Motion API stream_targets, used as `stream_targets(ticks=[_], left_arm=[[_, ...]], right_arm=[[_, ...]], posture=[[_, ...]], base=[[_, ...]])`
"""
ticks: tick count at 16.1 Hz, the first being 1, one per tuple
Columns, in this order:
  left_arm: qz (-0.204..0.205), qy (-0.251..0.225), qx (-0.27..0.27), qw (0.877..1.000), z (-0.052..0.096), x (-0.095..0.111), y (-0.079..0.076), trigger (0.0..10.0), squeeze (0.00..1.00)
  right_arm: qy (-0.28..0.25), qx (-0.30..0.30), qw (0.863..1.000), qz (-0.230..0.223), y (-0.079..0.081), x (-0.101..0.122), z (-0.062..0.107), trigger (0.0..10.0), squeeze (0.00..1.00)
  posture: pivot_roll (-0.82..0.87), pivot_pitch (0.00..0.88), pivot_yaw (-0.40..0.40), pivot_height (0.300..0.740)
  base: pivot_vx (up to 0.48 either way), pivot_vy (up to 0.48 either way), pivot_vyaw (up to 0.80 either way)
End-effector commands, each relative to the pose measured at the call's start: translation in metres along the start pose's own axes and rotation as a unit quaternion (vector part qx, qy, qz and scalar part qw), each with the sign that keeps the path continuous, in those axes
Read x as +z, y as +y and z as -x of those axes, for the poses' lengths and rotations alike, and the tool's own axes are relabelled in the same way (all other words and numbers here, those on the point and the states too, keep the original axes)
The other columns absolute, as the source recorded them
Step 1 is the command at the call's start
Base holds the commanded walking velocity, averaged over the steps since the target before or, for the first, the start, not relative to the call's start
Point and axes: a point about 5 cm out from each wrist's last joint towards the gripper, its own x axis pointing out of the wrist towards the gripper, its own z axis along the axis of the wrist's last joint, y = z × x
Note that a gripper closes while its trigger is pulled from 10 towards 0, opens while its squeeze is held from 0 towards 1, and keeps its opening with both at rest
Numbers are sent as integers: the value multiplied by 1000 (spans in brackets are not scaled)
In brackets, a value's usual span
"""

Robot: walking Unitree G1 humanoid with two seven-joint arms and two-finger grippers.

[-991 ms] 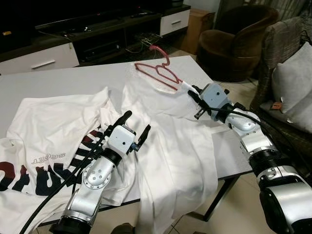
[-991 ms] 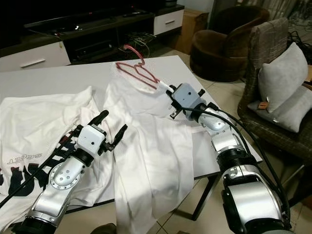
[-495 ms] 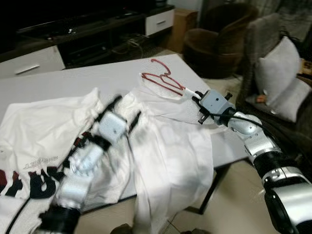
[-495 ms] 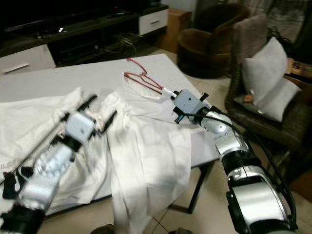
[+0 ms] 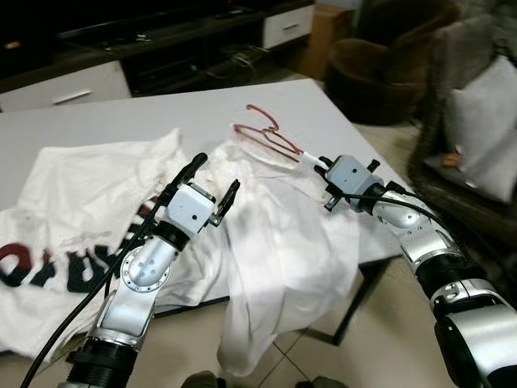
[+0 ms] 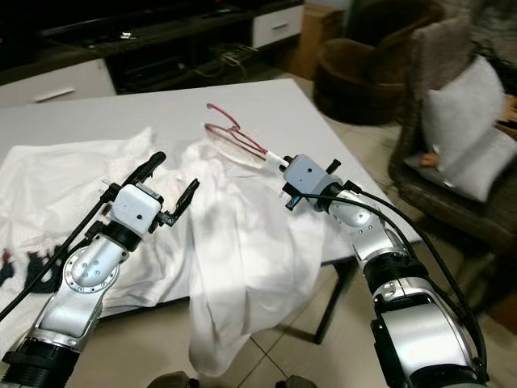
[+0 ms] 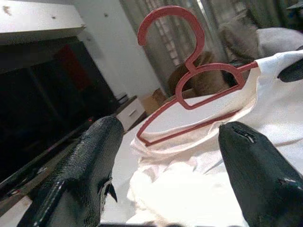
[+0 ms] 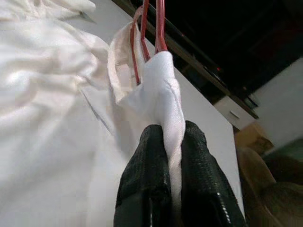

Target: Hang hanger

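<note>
So the red hanger (image 5: 265, 136) is sitting inside the neck of a plain white shirt (image 6: 242, 234) on the white desk (image 5: 97, 121); its hook sticks out past the collar toward the far side of the desk; the shirt's lower half spills over the near edge and hangs down toward the tiled floor (image 6: 307, 356). The right claw (image 5: 321, 164) is clenched on the shirt's shoulder where the hanger's end pokes in; in the right wrist view you can see the white fabric squeezed between the two black fingers (image 8: 144, 189), with the red wire running up just past it. The left claw (image 5: 212, 179) hovers above the cloth with its fingers spread wide, grasping nothing; the left wrist view looks straight at the hanger between them. A second white shirt (image 5: 73, 210) with dark red lettering lies flat on the robot's left side of the desk, touching the first one. Behind the desk there's a dark TV unit (image 5: 161, 48); a brown armchair (image 5: 380, 65) and a grey cushion (image 6: 468, 121) are off to the right.
</note>
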Motion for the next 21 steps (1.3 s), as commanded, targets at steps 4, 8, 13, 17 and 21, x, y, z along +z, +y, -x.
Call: stream_targets(ticks=[4,8,13,17,21], left_arm=[[-61,-30,7,998,-6,12,26,10000,0],[-104,-57,-8,993,-13,25,45,10000,0],[-142,-73,-47,986,-20,30,48,10000,0],[-151,-68,-68,984,-19,26,47,10000,0],[-165,-56,-102,979,-17,19,44,10000,0]], right_arm=[[-49,-2,998,48,-7,12,4,10000,0],[-92,-19,989,113,-15,24,9,10000,0],[-159,13,961,228,-6,45,10,10000,0],[-199,8,939,280,-7,58,12,10000,0],[-238,6,921,308,-7,67,17,10000,0]], posture=[[12,0,36,736],[8,0,39,736],[4,0,42,736],[4,0,44,736],[5,0,44,736]], base=[[0,0,0],[0,0,0],[0,0,0],[0,0,0],[0,0,0]])
